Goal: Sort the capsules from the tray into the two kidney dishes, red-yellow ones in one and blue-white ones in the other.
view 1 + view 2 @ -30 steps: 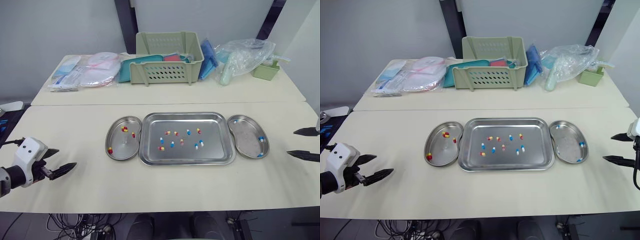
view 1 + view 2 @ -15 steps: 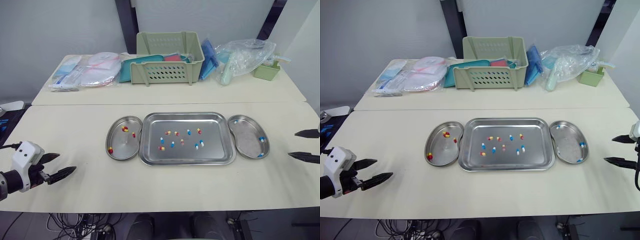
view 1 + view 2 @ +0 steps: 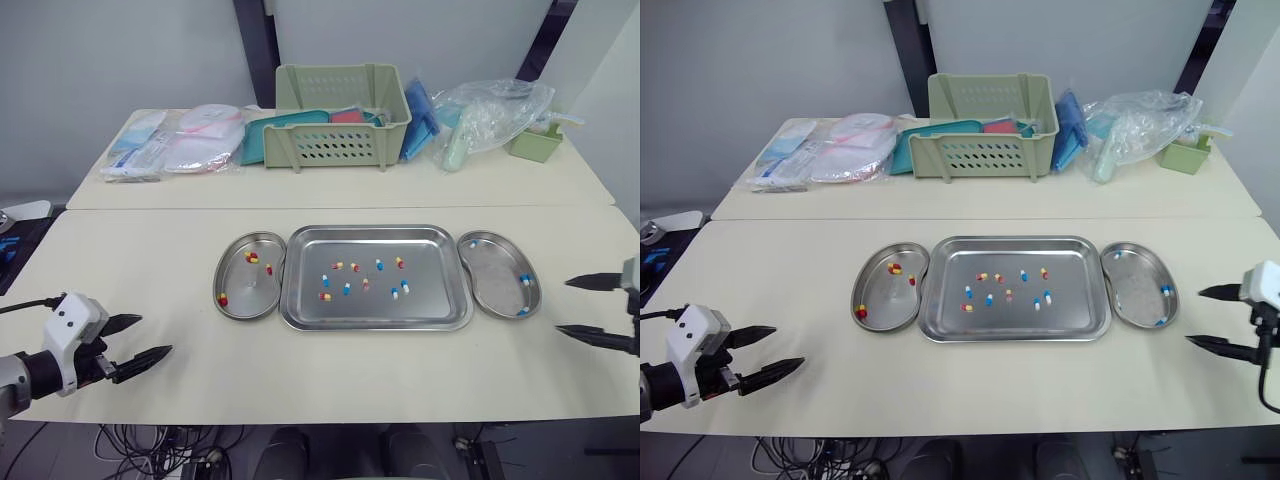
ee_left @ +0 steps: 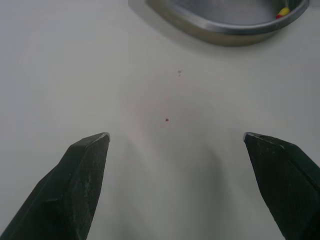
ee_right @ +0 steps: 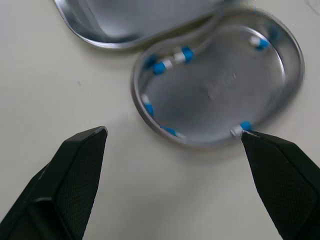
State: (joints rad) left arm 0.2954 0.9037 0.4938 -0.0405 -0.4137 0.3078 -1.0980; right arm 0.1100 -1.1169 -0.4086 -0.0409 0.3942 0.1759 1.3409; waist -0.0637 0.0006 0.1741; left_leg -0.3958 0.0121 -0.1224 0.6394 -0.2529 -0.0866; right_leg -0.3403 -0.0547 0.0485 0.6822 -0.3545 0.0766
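Note:
A steel tray (image 3: 375, 318) at the table's middle holds several loose capsules, some red-yellow (image 3: 337, 266) and some blue-white (image 3: 379, 265). Against its left side, a kidney dish (image 3: 232, 300) holds several red-yellow capsules (image 3: 251, 258). The kidney dish (image 3: 497, 295) on the tray's right holds several blue-white capsules (image 5: 172, 57). My left gripper (image 3: 155, 335) is open and empty over bare table, well left of the left dish. My right gripper (image 3: 562, 306) is open and empty just right of the right dish, pointing at it.
On the back table stand a green basket (image 3: 340, 115), plastic-wrapped packets (image 3: 175, 140) at the left, a clear bag (image 3: 490, 110) and a small green box (image 3: 532, 143) at the right. Bare tabletop lies in front of the tray and dishes.
My left gripper has shifted a little rightward toward the dishes. My right gripper has moved left, closer to the right kidney dish. Both stay open.

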